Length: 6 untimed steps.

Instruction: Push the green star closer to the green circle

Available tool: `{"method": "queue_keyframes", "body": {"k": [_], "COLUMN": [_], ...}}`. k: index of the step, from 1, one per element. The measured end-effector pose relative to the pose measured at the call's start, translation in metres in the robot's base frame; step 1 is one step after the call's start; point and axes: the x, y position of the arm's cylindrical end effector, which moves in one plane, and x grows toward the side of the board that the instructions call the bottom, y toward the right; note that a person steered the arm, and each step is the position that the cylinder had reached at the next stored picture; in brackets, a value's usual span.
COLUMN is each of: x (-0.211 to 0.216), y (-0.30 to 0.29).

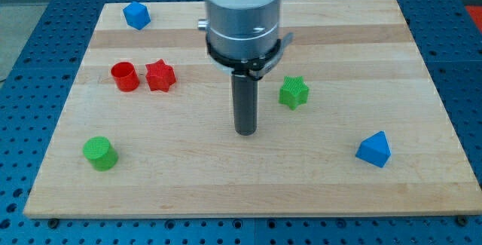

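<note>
The green star (294, 92) lies on the wooden board right of centre. The green circle (99, 153), a short cylinder, stands near the board's lower left. My tip (245, 132) rests on the board, a little to the left of and below the green star, not touching it. The green circle is far off to the left of my tip.
A red cylinder (125, 76) and a red star (160, 75) sit side by side at the left. A blue block (136, 15) lies at the top left and a blue triangular block (374, 149) at the lower right. The board (226, 192) rests on a blue pegboard.
</note>
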Motion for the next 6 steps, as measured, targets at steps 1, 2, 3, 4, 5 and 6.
{"method": "queue_keyframes", "body": {"k": [1,2,3,4,5,6], "x": [-0.023,-0.085,-0.069,0.004,0.039,0.032], "y": [0.113,0.146,0.071,-0.036,-0.149,-0.153]}}
